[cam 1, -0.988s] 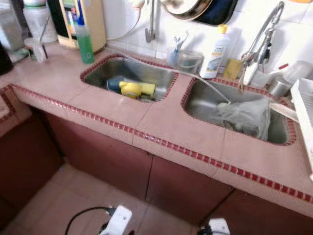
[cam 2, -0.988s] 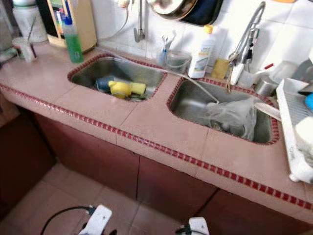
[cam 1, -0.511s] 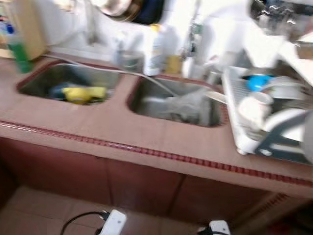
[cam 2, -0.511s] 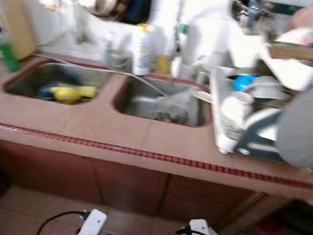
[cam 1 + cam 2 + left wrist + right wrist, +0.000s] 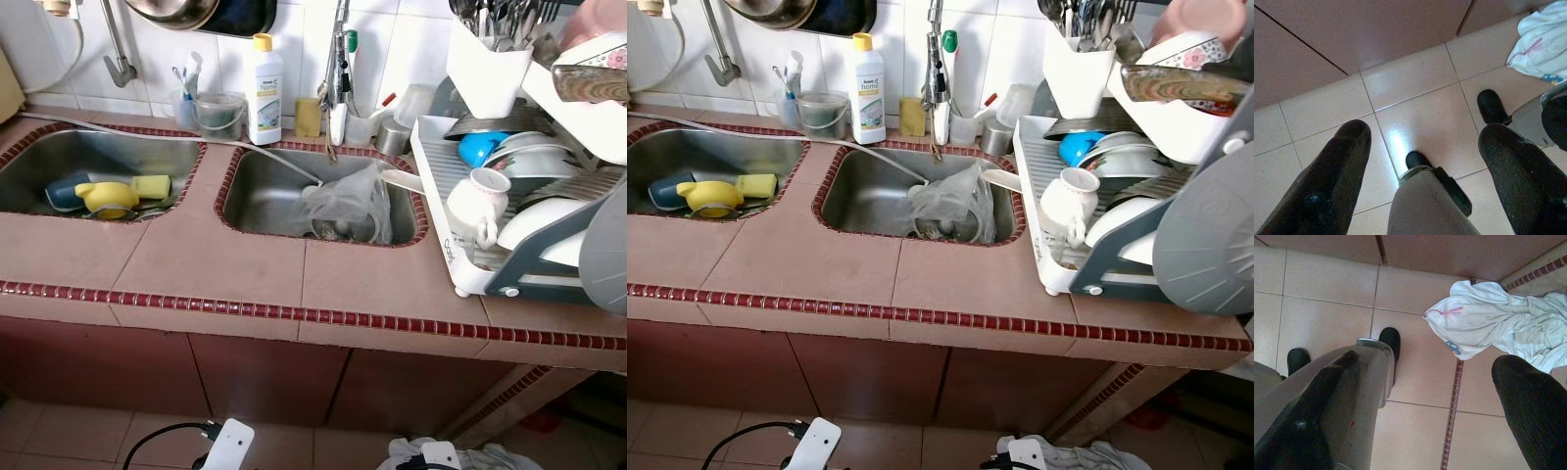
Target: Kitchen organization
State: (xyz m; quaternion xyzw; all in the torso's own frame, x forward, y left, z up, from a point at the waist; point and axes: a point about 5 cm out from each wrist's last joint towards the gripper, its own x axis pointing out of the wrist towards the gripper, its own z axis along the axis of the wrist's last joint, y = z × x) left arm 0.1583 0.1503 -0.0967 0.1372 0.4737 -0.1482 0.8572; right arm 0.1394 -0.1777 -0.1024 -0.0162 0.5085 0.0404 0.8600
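Left eye view: a yellow cup point(image 5: 106, 197) lies in the left sink point(image 5: 59, 162), a clear plastic bag point(image 5: 345, 201) in the right sink point(image 5: 260, 191). Both arms hang idle, left gripper point(image 5: 1422, 147) and right gripper point(image 5: 1430, 382) spread wide, gripping nothing, above floor tiles point(image 5: 1415, 78).

Matt pink tiled countertop point(image 5: 225, 264), dull steel sinks point(image 5: 274, 191), crinkled clear plastic bag point(image 5: 348, 201), glossy white ceramic jug point(image 5: 475, 206)
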